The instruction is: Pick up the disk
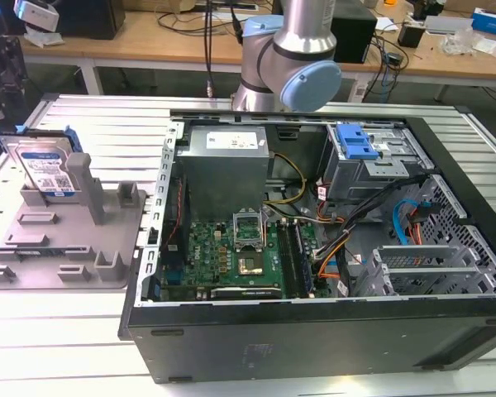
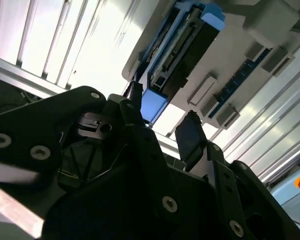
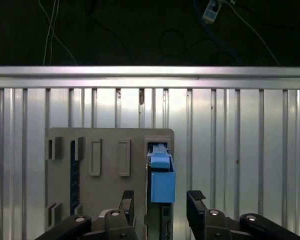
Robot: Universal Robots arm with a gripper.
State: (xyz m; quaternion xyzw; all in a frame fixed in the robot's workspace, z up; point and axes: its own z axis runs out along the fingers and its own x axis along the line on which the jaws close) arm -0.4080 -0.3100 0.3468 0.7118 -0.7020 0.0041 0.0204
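My fingers [image 3: 195, 201] hang open above the disk [image 1: 43, 165], which stands on edge in the grey fixture [image 3: 107, 190] near the desk's [image 1: 66, 347] edge at the exterior view's left. Off-centre, one tip could strike a blue rail [image 3: 163, 186] and jam or topple it.

Foreground: ribbed aluminium tabletop [image 1: 66, 331], brightly lit. Behind: wooden workbenches [image 1: 149, 45] strewn with cables [image 1: 205, 33], boxes [image 1: 489, 21]; dark floor [image 3: 140, 30] beyond.
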